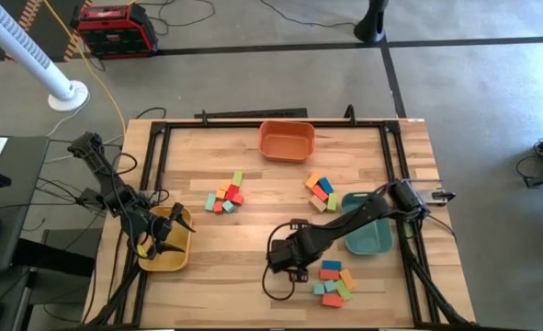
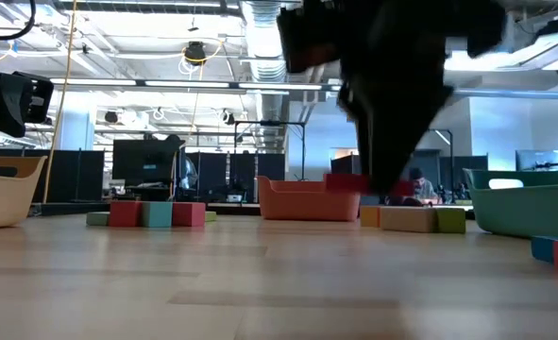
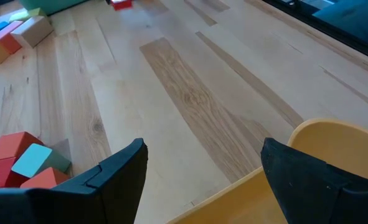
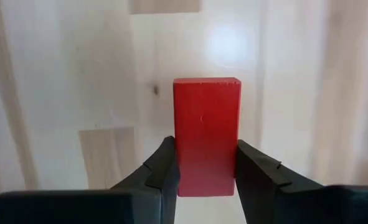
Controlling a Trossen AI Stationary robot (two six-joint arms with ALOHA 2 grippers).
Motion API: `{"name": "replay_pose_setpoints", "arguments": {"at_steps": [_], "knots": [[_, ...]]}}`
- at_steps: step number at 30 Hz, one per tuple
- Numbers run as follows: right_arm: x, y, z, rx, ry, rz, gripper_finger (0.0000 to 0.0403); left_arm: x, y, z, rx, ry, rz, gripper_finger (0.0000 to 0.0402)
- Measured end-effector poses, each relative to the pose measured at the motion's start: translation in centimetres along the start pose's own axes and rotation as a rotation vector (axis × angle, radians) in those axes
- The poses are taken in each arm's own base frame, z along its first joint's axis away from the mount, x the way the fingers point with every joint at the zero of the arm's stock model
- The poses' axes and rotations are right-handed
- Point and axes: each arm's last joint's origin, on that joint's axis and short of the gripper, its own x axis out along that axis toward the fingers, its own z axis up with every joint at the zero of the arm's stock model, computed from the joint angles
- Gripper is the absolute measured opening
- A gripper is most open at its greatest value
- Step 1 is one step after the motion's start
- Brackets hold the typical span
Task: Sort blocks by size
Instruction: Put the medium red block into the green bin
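Between right tool [image 4: 205,177] fingers, red block [image 4: 207,134]

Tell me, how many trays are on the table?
3. An orange tray sits at the far edge, a yellow tray at the left under the left arm, and a teal tray at the right, partly hidden by the right arm.

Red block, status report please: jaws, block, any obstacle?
Right gripper shut on red block. Left gripper open over yellow tray. Nothing blocking the red block.

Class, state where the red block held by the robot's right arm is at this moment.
The red block sits between the fingers of the right gripper, low over the table's front middle, just left of the block pile nearest the teal tray.
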Motion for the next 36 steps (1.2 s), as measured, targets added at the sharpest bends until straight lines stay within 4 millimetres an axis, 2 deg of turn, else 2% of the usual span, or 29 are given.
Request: {"name": "replay_pose_setpoints", "arguments": {"at_steps": [7,12,22,26,31,36], "knots": [[-3.8,-0.1,-0.5,0.111,0.054,-0.142,0.0148,0.0,0.0,0.0,0.000,0.000,0.000,0.0301],[-5.9,-0.5,-1.9,0.230,0.127,-0.282,0.0149,0.0,0.0,0.0,0.000,0.000,0.000,0.0301],[-8.0,-0.9,-3.1,0.494,0.030,-0.294,0.0149,0.0,0.0,0.0,0.000,0.000,0.000,0.0301],[-8.4,-0.1,-4.2,0.478,0.019,-0.296,0.0150,0.0,0.0,0.0,0.000,0.000,0.000,0.0301],[-8.1,1.4,-6.8,0.396,0.031,-0.321,0.0150,0.0,0.0,0.0,0.000,-0.001,0.000,0.0301],[-8.0,0.5,-10.0,0.432,-0.016,-0.407,0.0150,0.0,0.0,0.0,0.000,-0.001,0.000,0.0301]]}}
